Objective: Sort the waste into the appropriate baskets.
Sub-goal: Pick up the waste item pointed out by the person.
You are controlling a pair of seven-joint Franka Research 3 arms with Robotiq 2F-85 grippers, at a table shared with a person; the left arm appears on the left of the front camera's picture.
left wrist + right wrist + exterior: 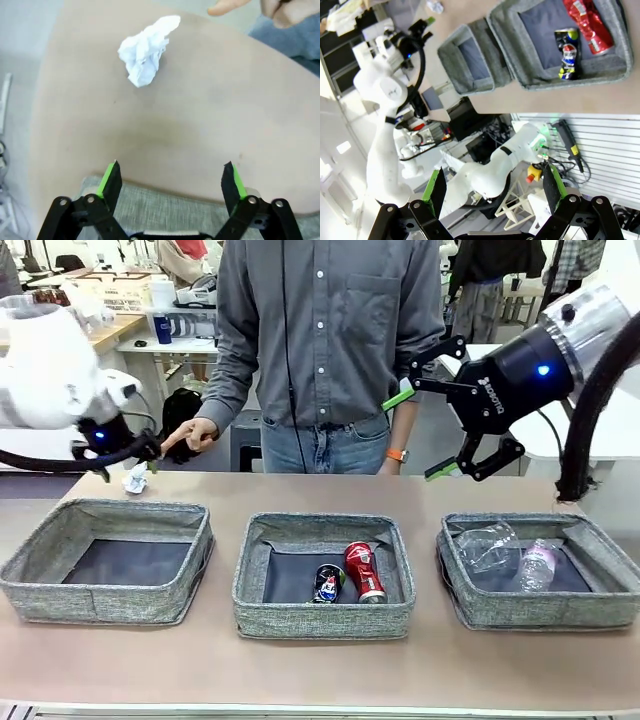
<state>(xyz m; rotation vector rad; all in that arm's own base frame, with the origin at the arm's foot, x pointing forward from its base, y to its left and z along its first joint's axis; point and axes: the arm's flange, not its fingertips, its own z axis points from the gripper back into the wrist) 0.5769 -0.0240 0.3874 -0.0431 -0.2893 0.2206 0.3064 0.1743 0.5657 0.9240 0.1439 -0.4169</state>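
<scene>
the desk [320,665] carries three grey baskets in a row: the left basket [60,575], the middle basket [255,585] and the right basket [590,600]. the right claw [432,430] hangs in the air with jaws wide and nothing between them. the left claw [170,182] is spread wide too, near the crumpled white paper wad [145,50] on the far left of the desk. a red can [364,572] and a dark blue can [327,583] lie touching in the middle basket; a clear cup [487,545] and a small bottle [537,565] lie in the right one. a person's hand [190,433] points toward the wad.

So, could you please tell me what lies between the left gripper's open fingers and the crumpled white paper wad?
Bare tan table, seen in the left wrist view: nothing sits between the left gripper and the crumpled white paper wad.
</scene>
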